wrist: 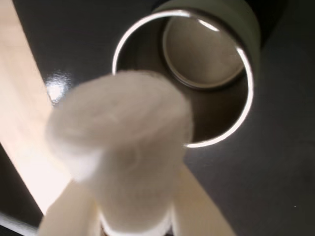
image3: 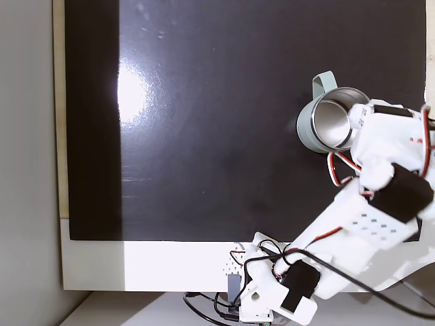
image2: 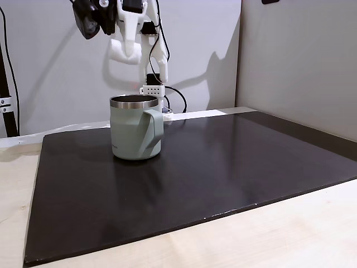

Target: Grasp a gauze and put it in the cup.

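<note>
In the wrist view a white, soft gauze roll (wrist: 123, 132) fills the foreground, pinched between my cream fingers (wrist: 197, 209); my gripper (wrist: 133, 211) is shut on it. Behind the roll lies the sage-green cup (wrist: 243, 22), its steel rim and shiny inside facing me. In a fixed view from the side the cup (image2: 131, 134) stands upright on the black mat with its handle to the right, and my gripper (image2: 127, 50) hangs well above it. In a fixed view from above my gripper (image3: 360, 115) covers the cup's (image3: 307, 129) near edge.
The black mat (image3: 204, 136) covers most of the light wooden table (image2: 223, 245). My arm's base with its cables (image3: 272, 299) sits at the mat's edge behind the cup. A grey wall (image2: 295, 56) rises behind and to the right.
</note>
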### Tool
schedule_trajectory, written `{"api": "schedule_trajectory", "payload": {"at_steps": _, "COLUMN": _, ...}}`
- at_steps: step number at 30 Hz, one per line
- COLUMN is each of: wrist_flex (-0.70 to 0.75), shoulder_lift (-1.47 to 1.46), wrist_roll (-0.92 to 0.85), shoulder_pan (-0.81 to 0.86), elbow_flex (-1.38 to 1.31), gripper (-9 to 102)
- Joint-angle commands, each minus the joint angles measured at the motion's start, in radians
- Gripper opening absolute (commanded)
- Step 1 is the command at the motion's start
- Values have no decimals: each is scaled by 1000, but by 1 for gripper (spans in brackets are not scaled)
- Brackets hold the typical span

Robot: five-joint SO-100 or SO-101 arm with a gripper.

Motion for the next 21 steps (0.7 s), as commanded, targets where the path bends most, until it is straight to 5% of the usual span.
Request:
{"api": "schedule_trajectory", "payload": {"at_steps": 1, "wrist_flex": -71, "shoulder_lift": 3, "wrist_roll": 0, "shoulder_pan": 14, "elbow_flex": 44, "gripper": 0}}
{"api": "schedule_trajectory", "payload": {"at_steps": 21, "wrist_flex": -252, "shoulder_lift": 14, "wrist_roll": -12, "shoulder_pan": 17, "elbow_flex": 305, "gripper": 0}}
